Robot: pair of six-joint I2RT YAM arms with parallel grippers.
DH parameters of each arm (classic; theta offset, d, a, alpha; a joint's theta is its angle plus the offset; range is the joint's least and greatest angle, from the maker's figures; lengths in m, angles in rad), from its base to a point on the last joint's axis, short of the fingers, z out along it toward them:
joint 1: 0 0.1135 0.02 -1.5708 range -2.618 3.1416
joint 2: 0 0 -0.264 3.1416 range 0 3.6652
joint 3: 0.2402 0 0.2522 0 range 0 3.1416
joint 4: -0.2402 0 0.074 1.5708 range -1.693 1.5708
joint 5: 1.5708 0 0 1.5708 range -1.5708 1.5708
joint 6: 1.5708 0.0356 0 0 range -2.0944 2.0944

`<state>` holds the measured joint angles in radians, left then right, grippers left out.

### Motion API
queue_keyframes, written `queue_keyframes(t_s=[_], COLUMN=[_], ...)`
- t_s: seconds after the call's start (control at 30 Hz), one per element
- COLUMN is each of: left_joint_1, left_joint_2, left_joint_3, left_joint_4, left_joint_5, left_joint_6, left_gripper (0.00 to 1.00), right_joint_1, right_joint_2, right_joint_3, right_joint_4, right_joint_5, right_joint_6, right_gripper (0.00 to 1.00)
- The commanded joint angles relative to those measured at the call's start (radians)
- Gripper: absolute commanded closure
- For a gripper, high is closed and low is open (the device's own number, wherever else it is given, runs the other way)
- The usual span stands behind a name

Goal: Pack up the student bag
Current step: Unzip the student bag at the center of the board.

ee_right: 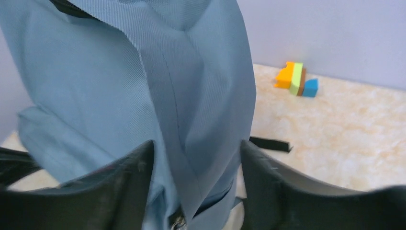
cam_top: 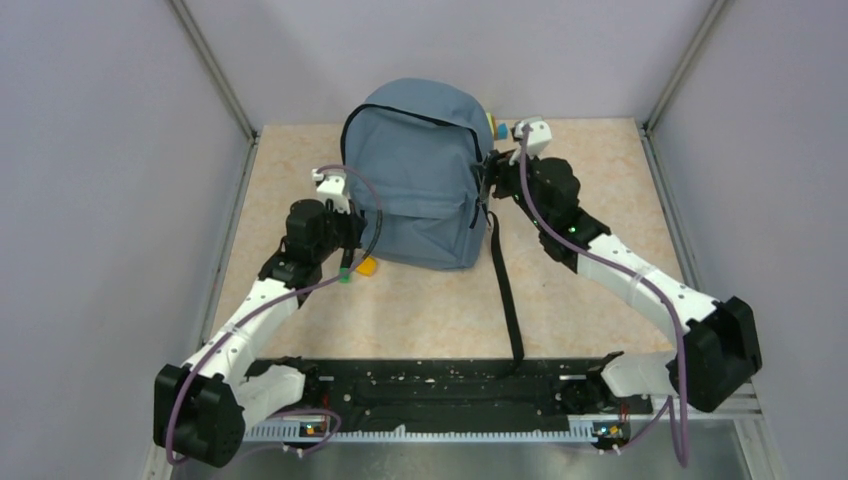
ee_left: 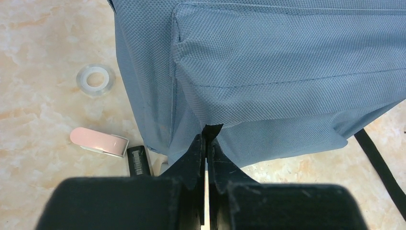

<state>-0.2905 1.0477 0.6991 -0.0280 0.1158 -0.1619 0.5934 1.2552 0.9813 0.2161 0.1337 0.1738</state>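
Observation:
The student bag (cam_top: 420,170) is a grey-blue backpack that stands upright at the back middle of the table. My left gripper (cam_top: 352,228) is at its lower left corner. In the left wrist view this gripper (ee_left: 207,136) is shut on a small black tab at the edge of the bag's (ee_left: 268,72) front pocket. My right gripper (cam_top: 492,178) is at the bag's right side. In the right wrist view this gripper (ee_right: 196,153) is open, with its fingers (ee_right: 136,167) either side of a fold of the bag's (ee_right: 119,81) side fabric.
A clear tape ring (ee_left: 95,79), a pink case (ee_left: 99,141) and a black barcoded item (ee_left: 139,160) lie left of the bag. Coloured blocks (ee_right: 297,79) lie behind its right side. A black strap (cam_top: 505,290) trails towards the near edge. An orange item (cam_top: 367,266) lies by the left gripper.

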Motion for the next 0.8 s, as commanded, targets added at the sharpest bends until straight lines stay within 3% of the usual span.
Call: queue_keyframes(t_s=[0.0, 0.1, 0.13, 0.17, 0.47, 0.77], left_joint_1=[-0.001, -0.002, -0.002, -0.004, -0.042, -0.056], left_joint_2=[-0.023, -0.015, -0.011, -0.005, 0.019, -0.121], left_joint_3=[-0.013, -0.011, -0.012, -0.013, 0.003, 0.025], left_joint_4=[-0.010, -0.001, 0.007, 0.013, 0.042, -0.203], left_joint_5=[0.034, 0.051, 0.062, 0.075, 0.069, -0.221], left_joint_6=[-0.029, -0.061, -0.074, -0.086, -0.202, -0.194], left_gripper=[1.00, 1.00, 1.00, 1.00, 1.00, 1.00], right_joint_1=[0.006, 0.007, 0.007, 0.008, 0.029, 0.034], right_joint_2=[0.091, 0.108, 0.104, 0.099, 0.093, 0.099], right_joint_3=[0.104, 0.115, 0.108, 0.097, 0.084, 0.090], right_joint_4=[0.043, 0.038, 0.049, 0.063, 0.080, 0.083], right_joint_5=[0.021, -0.018, -0.039, -0.057, -0.103, -0.127], right_joint_6=[-0.093, -0.088, -0.074, -0.064, -0.045, -0.039], right_gripper=[0.49, 0.88, 0.97, 1.00, 1.00, 1.00])
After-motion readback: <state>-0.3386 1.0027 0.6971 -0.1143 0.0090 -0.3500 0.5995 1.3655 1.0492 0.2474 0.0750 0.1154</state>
